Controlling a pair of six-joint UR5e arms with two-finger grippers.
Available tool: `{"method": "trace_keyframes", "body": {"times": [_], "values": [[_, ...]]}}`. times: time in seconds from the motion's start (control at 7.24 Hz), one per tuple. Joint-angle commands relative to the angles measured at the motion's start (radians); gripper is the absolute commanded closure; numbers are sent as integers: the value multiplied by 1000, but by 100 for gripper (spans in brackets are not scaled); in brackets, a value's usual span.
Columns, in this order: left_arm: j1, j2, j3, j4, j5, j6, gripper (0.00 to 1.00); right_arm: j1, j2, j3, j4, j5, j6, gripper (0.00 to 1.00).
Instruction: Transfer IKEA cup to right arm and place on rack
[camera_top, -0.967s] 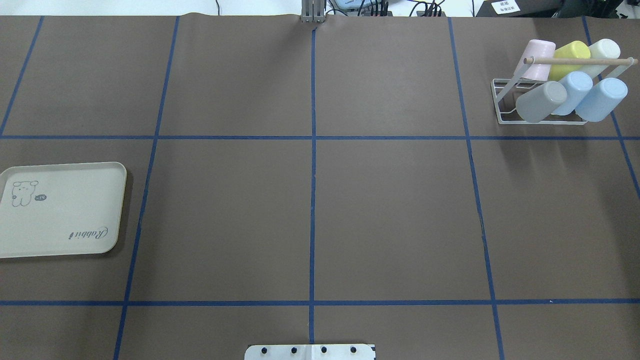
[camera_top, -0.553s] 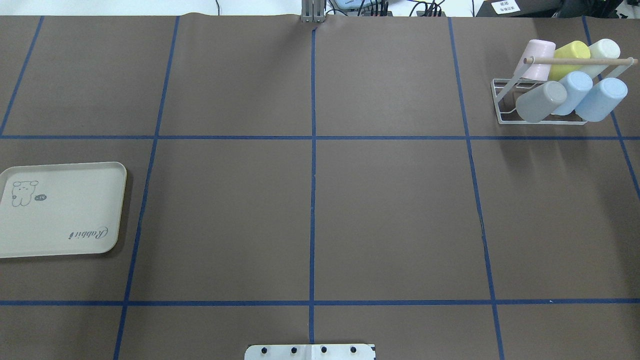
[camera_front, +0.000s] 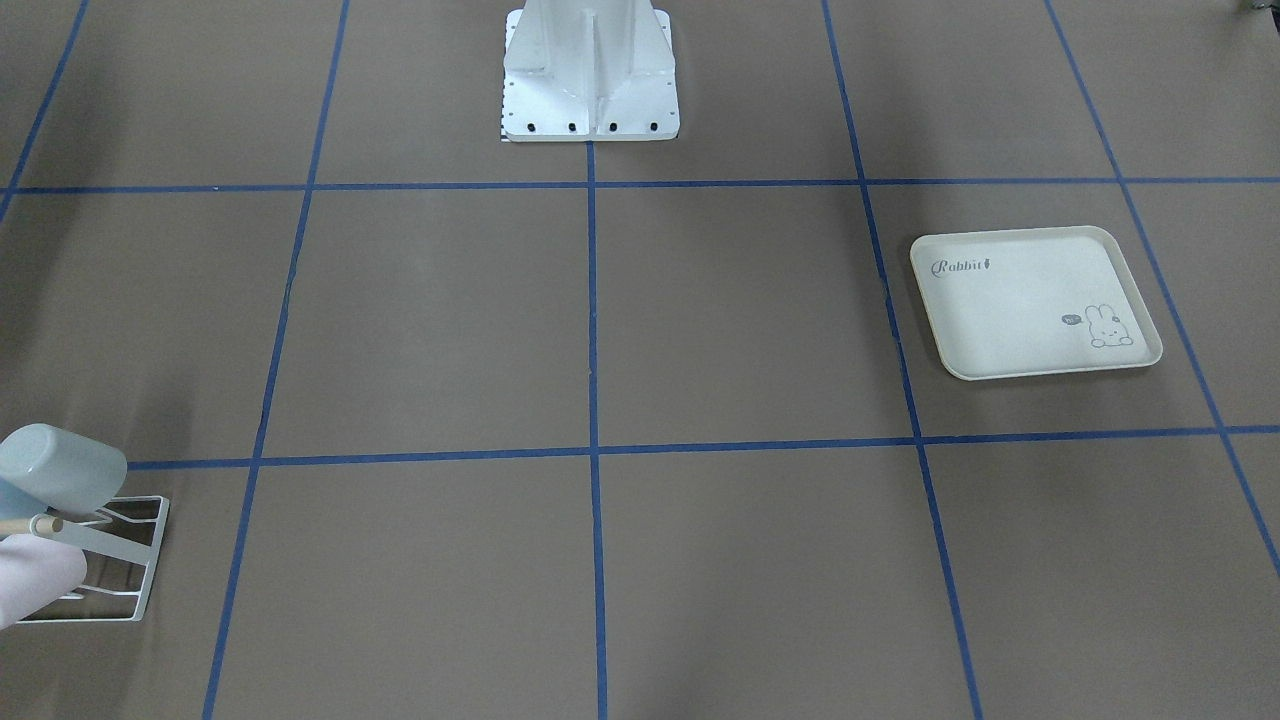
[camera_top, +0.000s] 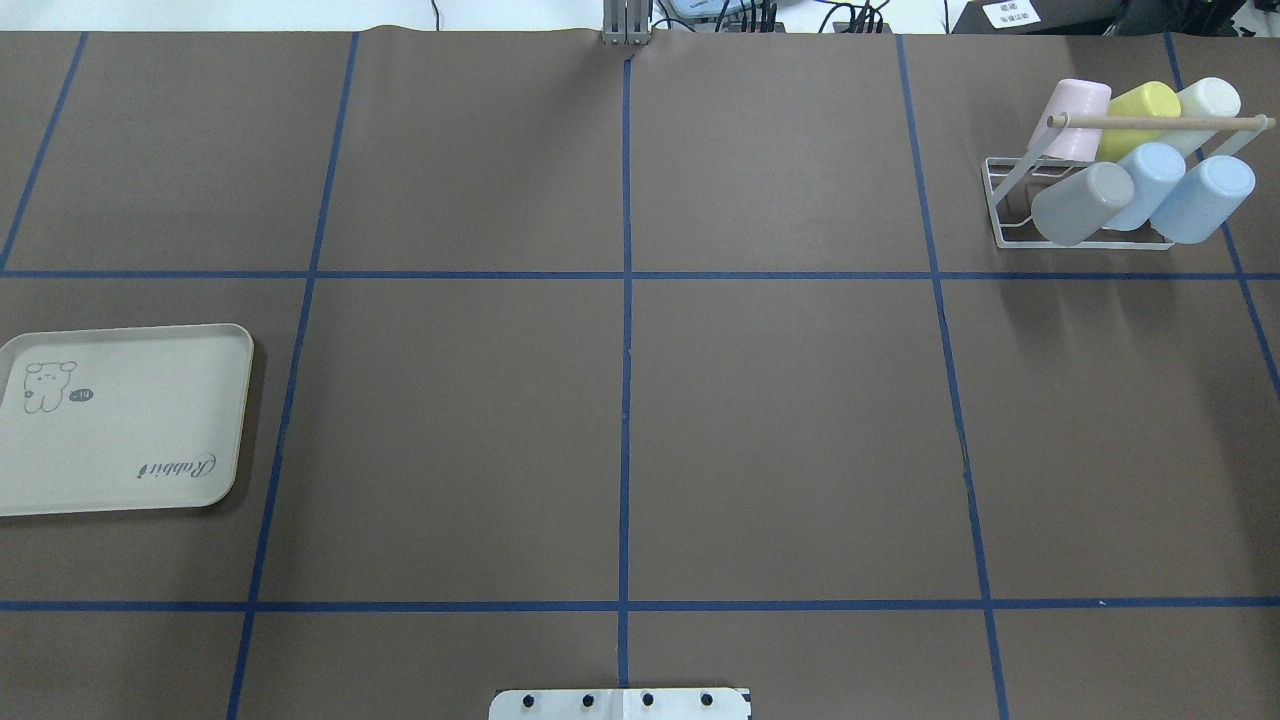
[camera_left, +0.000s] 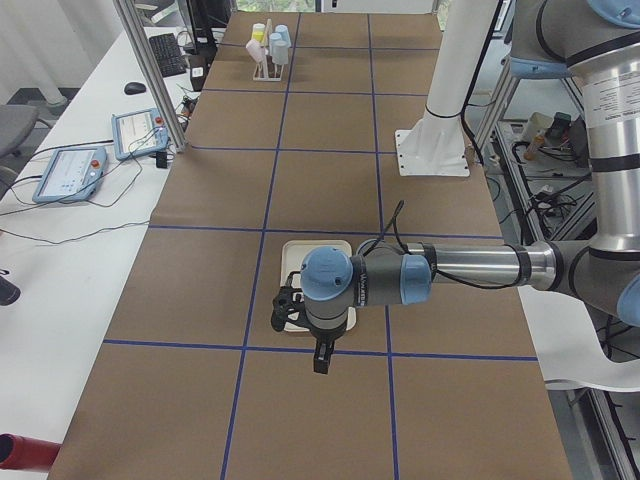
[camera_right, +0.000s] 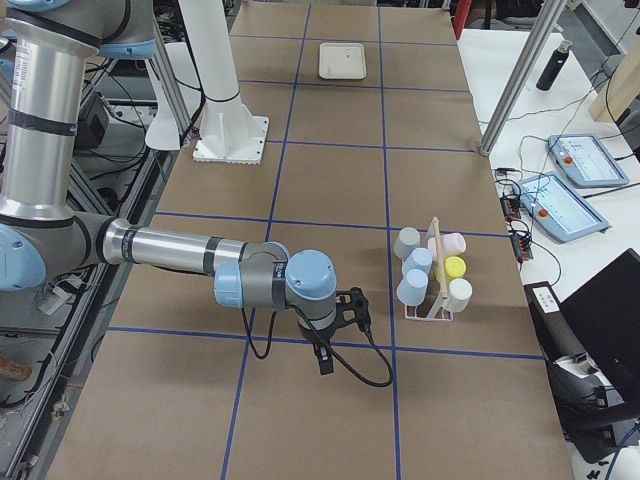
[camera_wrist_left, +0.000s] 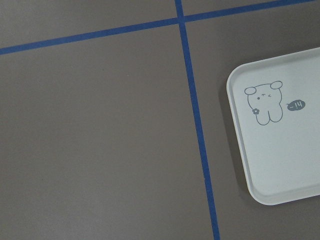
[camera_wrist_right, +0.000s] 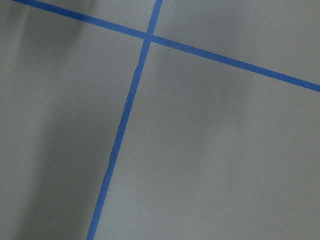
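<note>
Overhead exterior view: a brown table (camera_top: 620, 420) marked into squares by blue tape lines (camera_top: 625, 300); no arm shows in this view.
Rack (camera_top: 992, 195): a small white wire frame at the table's far right corner, with a light wooden dowel (camera_top: 1160, 122) running along its top.
In the rack: six cups in two rows of three, one row on each side of the dowel, all tilted with their closed bottoms up and outward.
Far row: pink cup (camera_top: 1078, 112), yellow cup (camera_top: 1140, 112), cream cup (camera_top: 1208, 100).
Near row: grey cup (camera_top: 1080, 205), then two light blue cups (camera_top: 1148, 175), side by side and touching.
IKEA cup: every cup in sight sits on the rack; which one is the task's cup cannot be told.
Look of the cups: plain, smooth, straight-sided tumblers without handles, in matte pastel colours.
Tray (camera_top: 120, 460): cream, with rounded corners, flat on the table's left side, well apart from the rack; it bears a small rabbit drawing and the word "Rabbit".
Left gripper (camera_left: 320, 358): points down above the table at the tray's edge; whether its fingers are apart or together cannot be told.
Right gripper (camera_right: 325, 360): points down over bare table, near the rack but not touching it; its finger state cannot be told either.
</note>
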Motion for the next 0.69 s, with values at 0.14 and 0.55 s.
{"method": "trace_keyframes", "body": {"times": [0.14, 0.55], "values": [[-1, 2, -10, -2, 1, 0, 0, 0, -1, -1, 5, 0, -1, 0], [1, -1, -15, -2, 1, 0, 0, -2, -1, 0, 5, 4, -1, 0]]}}
